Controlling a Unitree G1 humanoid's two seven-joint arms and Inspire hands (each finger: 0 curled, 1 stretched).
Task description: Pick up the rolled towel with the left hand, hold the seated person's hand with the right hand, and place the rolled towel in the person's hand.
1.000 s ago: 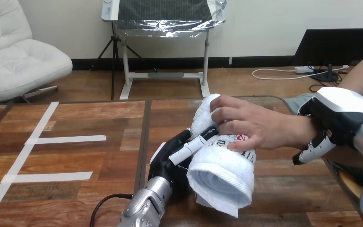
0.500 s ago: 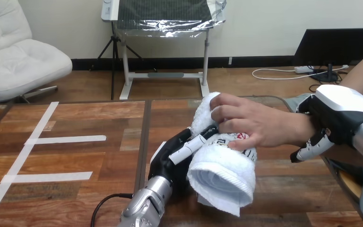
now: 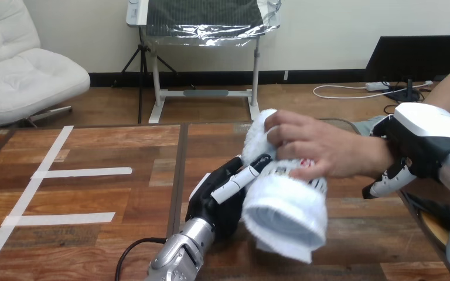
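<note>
The white rolled towel (image 3: 284, 205) lies slanted just above the table's middle, its open end facing me. My left hand (image 3: 220, 202) comes up from below and curls round the towel's left side. The person's hand (image 3: 316, 149) reaches in from the right and rests on top of the towel, fingers closed over its far end. My right hand (image 3: 419, 137) sits over the person's wrist, its fingers (image 3: 387, 184) curled down under it.
The wooden table (image 3: 94, 193) has white tape strips (image 3: 82, 172) across its left half and a dark seam (image 3: 176, 175) down the middle. Its right edge runs close below my right forearm.
The towel, my left hand and the person's hand have shifted a little to the right and up together. My right hand stays at the wrist.
</note>
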